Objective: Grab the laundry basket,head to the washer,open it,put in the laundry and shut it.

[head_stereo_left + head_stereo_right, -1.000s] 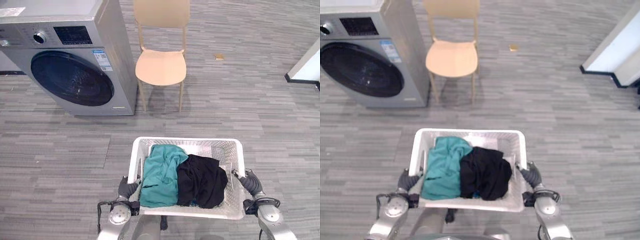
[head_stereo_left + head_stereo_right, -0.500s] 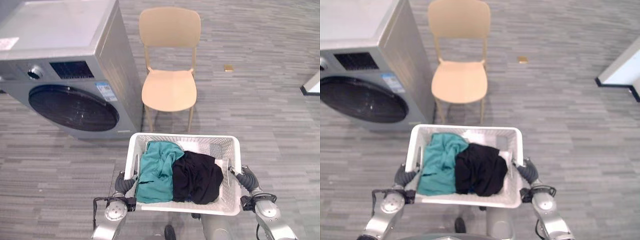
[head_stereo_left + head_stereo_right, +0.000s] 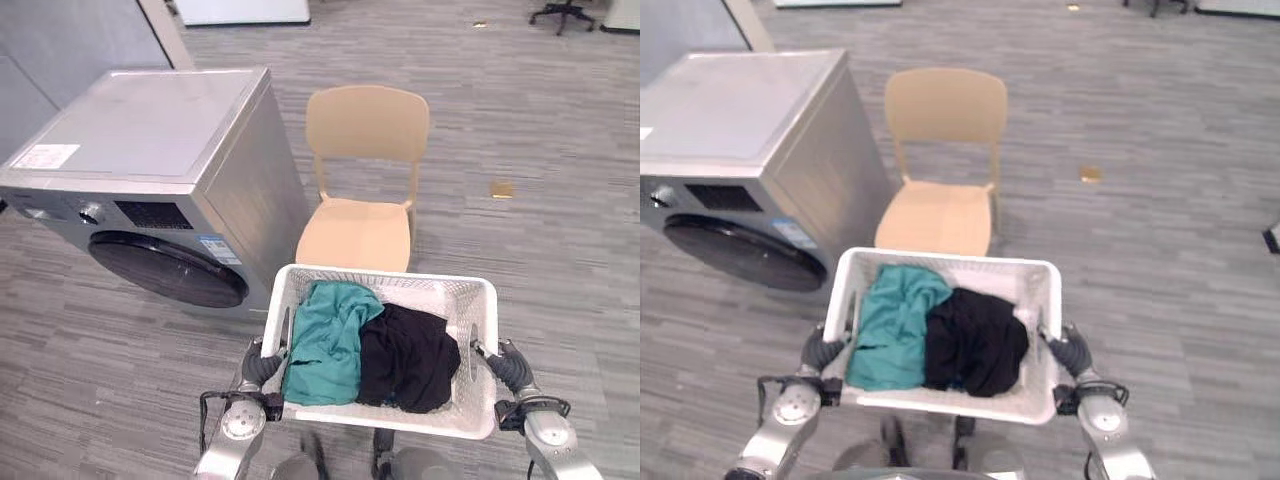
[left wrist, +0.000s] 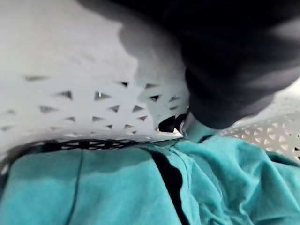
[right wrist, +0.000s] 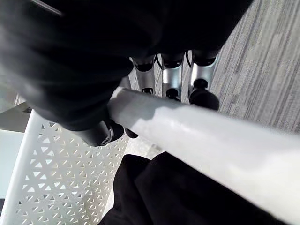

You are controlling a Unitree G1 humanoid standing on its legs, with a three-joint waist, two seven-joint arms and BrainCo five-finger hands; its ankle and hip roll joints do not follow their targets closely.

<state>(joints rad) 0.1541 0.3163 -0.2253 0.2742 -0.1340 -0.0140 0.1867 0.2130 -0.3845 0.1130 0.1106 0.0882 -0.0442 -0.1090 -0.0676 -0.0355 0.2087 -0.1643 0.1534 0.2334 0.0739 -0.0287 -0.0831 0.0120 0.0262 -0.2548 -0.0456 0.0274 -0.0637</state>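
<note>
1. Right hand [image 3: 503,362] grips the right rim of the white laundry basket [image 3: 470,420]; in its wrist view the fingers [image 5: 172,79] are outside the rim bar with the thumb inside.
2. Left hand [image 3: 258,368] is at the basket's left rim, its dark cover pressed against the perforated wall; whether its fingers are curled cannot be told.
3. Between the two hands, the basket is carried above the grey floor [image 3: 560,230].
4. Inside, a teal garment [image 3: 325,335] lies on the left, touching a black garment [image 3: 408,357] on the right.
5. Beyond the basket's far edge stands a tan chair [image 3: 362,205], with the washer [image 3: 150,190], door shut, just beside it on the left.
</note>
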